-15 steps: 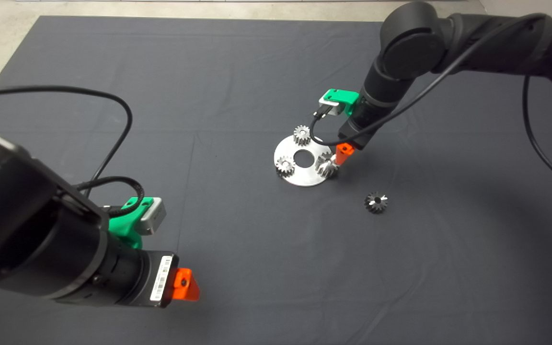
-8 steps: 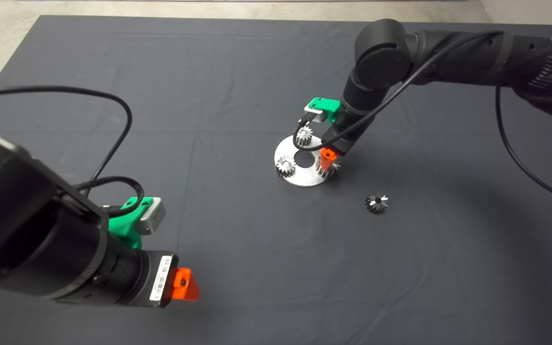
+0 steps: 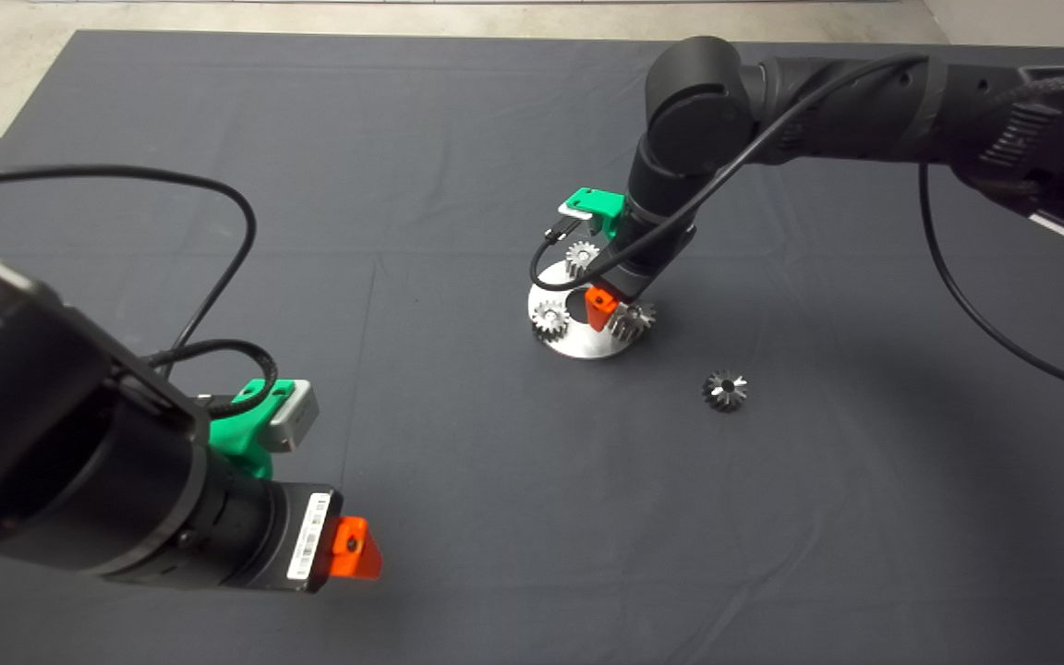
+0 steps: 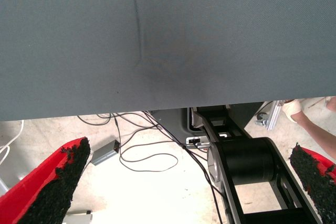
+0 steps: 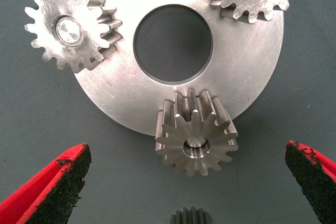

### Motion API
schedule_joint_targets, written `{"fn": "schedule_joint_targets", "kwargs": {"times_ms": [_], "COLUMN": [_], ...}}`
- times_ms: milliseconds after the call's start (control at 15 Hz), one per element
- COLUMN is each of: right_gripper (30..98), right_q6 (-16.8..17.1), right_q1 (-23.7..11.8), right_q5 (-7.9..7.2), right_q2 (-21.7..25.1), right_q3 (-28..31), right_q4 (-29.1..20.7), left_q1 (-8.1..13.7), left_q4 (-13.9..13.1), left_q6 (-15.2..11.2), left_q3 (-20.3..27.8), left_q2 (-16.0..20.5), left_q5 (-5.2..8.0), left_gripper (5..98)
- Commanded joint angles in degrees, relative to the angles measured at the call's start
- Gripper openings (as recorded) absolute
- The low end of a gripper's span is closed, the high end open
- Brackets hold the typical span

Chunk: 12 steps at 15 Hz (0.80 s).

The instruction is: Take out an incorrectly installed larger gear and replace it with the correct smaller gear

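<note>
Three gears sit on silver disc [image 3: 578, 346], head view: two pale fine-toothed gears at 12 [image 3: 580, 256] and 9 o'clock [image 3: 550, 319], larger gear [image 3: 633, 320] at 3 o'clock on the rim. Smaller gear [image 3: 724, 390] lies on dark mat [image 3: 458, 166] at approx 4 o'clock from disc, well apart. R gripper [image 5: 186, 150] hangs over disc w/ fingers spread wide; in wrist view larger gear lies between the pads, touching neither. L gripper [image 3: 352, 547] parked at mat's 7 o'clock, fingers wide apart, holding nothing.
</note>
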<state>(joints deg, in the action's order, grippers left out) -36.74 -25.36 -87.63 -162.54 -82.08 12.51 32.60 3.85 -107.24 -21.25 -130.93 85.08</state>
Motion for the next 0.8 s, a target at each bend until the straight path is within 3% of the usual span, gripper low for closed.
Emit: {"fn": "schedule_joint_targets", "kwargs": {"times_ms": [0,200,733], "right_gripper": [97.7,97.7,97.7], "right_q6": [0.1,0.1,0.0], "right_q1": [-1.3,-1.0,1.4], "right_q5": [-1.67,-0.53,-0.62], "right_q2": [-0.1,-0.2,-0.2], "right_q3": [-1.3,-1.6,-1.5], "right_q4": [-0.2,-0.2,-0.2], "left_q1": [0.6,0.6,0.6], "left_q4": [-1.0,-1.0,-1.1], "left_q6": [0.2,0.3,0.3], "left_q3": [1.0,1.0,1.1], "left_q2": [0.2,0.2,0.2], "left_q5": [0.35,0.35,0.26], "left_gripper": [98.2,98.2,98.2]}}
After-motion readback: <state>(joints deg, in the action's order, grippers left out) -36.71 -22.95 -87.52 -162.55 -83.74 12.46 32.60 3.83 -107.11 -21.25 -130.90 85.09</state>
